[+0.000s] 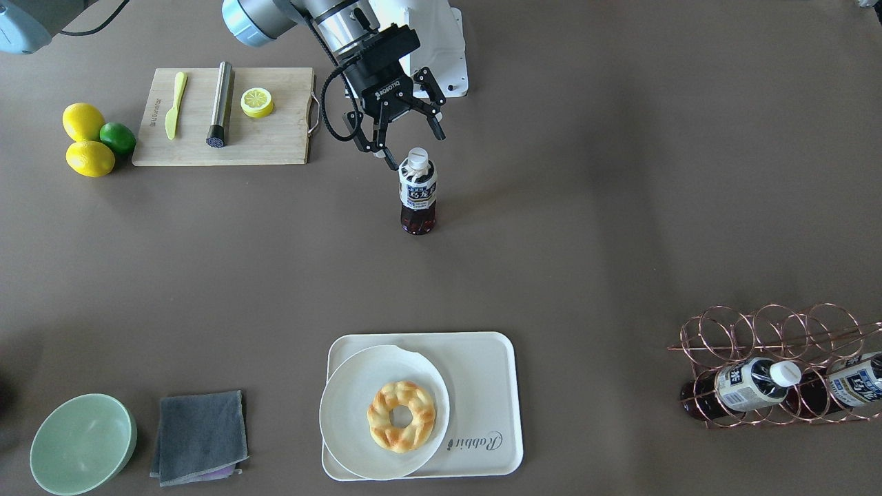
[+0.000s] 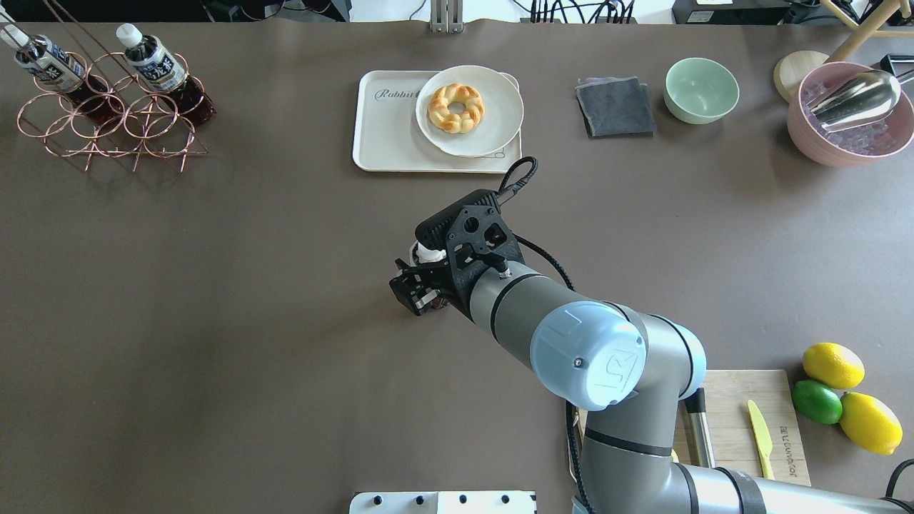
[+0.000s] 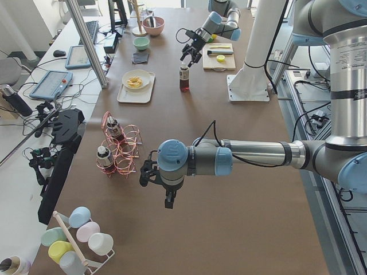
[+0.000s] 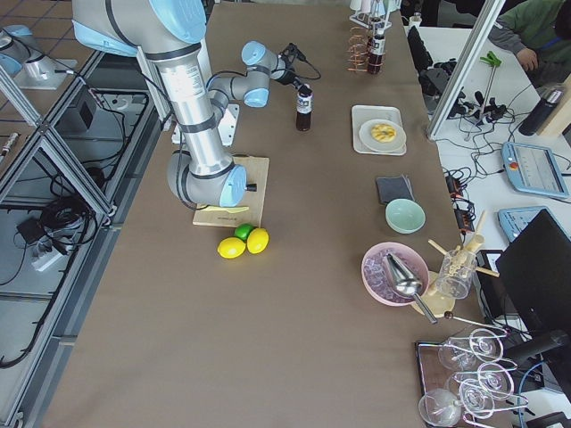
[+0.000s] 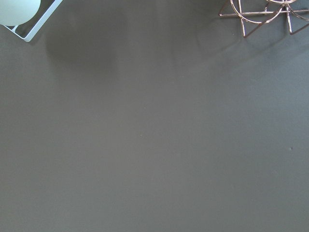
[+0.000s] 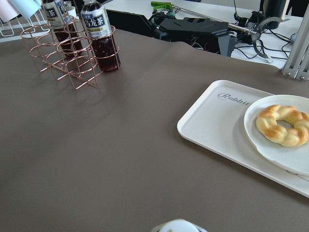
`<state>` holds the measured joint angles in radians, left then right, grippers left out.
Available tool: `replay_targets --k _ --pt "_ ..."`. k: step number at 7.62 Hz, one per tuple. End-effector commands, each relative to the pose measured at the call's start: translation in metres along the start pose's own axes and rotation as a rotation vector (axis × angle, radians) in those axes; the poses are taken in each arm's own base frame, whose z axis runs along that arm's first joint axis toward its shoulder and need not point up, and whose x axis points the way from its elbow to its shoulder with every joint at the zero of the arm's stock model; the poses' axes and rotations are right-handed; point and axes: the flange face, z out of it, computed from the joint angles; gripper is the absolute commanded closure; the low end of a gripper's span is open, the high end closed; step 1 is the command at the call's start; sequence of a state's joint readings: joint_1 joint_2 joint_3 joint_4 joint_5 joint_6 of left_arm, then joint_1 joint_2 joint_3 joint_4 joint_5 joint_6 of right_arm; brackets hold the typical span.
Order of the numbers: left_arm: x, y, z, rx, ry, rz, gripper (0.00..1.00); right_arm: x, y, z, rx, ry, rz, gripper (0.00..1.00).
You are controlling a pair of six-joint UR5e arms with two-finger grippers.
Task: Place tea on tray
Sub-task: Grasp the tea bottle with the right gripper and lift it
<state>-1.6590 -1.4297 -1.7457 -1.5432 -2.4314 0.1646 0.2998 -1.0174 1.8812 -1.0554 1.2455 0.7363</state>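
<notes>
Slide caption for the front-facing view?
Right claw open by the upright tea bottle; doughnut on a plate sits on the cream tray.

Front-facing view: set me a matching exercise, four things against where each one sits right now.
Things:
1. tea
2. doughnut
3. cut lemon
4. spare bottles

Places:
A. on the wooden cutting board
B. resting in the copper wire rack
C. upright on the bare table, the open right claw at its cap
D. on the round plate that overlaps the tray

Pairs: 1-C, 2-D, 3-A, 4-B
</notes>
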Motion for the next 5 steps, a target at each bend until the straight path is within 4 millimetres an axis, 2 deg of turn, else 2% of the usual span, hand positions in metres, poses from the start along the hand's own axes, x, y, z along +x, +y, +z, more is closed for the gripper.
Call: replay_targets --k 1,2,3,4,5 --pt "0.0002 -0.0001 0.0003 -0.001 0.000 0.002 0.03 0.0048 0.0018 0.0068 -0.005 0.017 -0.005 0.13" --pt "-0.0002 0.0001 -0.0002 0.000 0.000 0.001 0.03 0.0046 0.0019 0.0077 -0.005 0.017 -0.005 0.16" --pt "0.0002 0.0000 0.0003 -0.001 0.000 0.002 0.03 0.0051 0.0008 0.0072 -0.003 0.018 -0.003 0.23" --pt "0.0002 -0.0001 0.0003 -0.001 0.000 0.002 0.03 0.0046 0.0001 0.0070 -0.001 0.017 -0.002 0.41" --pt "0.0003 -0.0001 -0.0007 0.001 0.000 0.000 0.03 0.0028 -0.0024 0.0058 0.003 0.013 0.000 0.64"
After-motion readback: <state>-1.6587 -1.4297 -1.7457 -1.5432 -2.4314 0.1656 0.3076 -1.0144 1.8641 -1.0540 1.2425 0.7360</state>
